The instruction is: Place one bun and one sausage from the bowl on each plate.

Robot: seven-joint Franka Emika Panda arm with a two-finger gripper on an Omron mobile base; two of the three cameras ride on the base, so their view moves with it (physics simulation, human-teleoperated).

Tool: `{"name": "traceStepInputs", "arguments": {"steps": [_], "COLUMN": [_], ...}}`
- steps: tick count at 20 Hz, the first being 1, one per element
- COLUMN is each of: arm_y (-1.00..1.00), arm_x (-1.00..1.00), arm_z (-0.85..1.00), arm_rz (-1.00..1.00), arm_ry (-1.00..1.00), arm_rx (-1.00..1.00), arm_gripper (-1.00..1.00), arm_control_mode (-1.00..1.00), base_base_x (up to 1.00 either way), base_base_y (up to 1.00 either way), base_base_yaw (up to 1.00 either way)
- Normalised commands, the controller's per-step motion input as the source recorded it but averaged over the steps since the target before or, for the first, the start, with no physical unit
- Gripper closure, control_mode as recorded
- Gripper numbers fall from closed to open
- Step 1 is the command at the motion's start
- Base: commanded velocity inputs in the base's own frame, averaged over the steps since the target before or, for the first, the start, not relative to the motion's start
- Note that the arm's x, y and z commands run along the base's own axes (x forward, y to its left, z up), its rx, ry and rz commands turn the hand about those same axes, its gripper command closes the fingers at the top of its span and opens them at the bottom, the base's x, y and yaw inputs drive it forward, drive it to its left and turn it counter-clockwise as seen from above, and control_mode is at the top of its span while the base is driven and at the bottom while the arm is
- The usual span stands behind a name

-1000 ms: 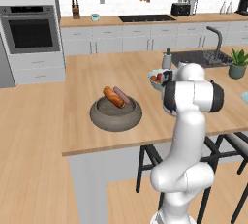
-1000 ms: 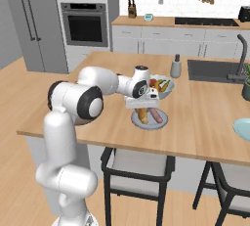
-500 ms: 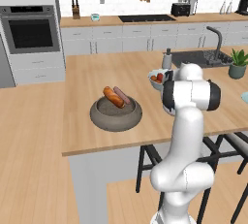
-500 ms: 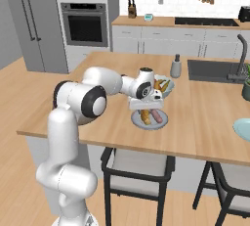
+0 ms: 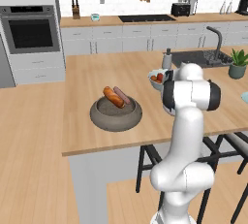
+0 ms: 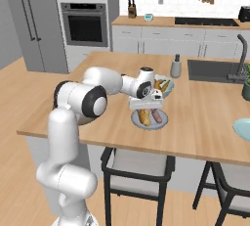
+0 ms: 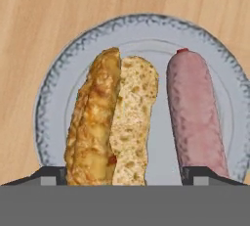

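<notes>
- A golden-tan bun and a pinkish sausage lie side by side on the near plate, the bun split open along its length and the sausage just beside it, not touching as far as I can tell.
- My gripper hovers directly over that plate; the two fingertips stand spread wide, one outside the bun and one over the sausage, and nothing is between them that I am pinching.
- I judge this plate finished: one bun, one sausage, both released.
- Back in the dark bowl an orange bun and a second sausage rest against each other across the middle.
- A second pale plate sits at the far right edge of the counter, well apart from the bowl.
- The fruit bowl stands just beyond my hand.
- Next I would rise straight up, so the fingers clear both pieces without nudging them, then swing back over the dark bowl and pick the orange bun across its width.
</notes>
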Motion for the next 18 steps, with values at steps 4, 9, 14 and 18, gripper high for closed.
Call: {"name": "traceStepInputs", "arguments": {"steps": [4, 9, 14, 18], "arm_y": [0.0, 0.18, 0.75, 0.99], "arm_x": [-0.34, -0.88, -0.93, -0.8], "arm_z": [0.36, 0.51, 0.31, 0.47], "arm_rz": [0.0, 0.0, 0.0, 0.06], "arm_ry": [-0.02, -0.06, 0.03, 0.09], "arm_rx": [0.02, 0.06, -0.01, -0.09], "arm_gripper": [-1.0, -1.0, -1.0, -1.0], "arm_control_mode": [-1.0, -1.0, -1.0, -1.0], "base_base_x": [0.0, 0.0, 0.0, 0.0], "base_base_y": [0.0, 0.0, 0.0, 0.0], "base_base_yaw": [0.0, 0.0, 0.0, 0.0]}}
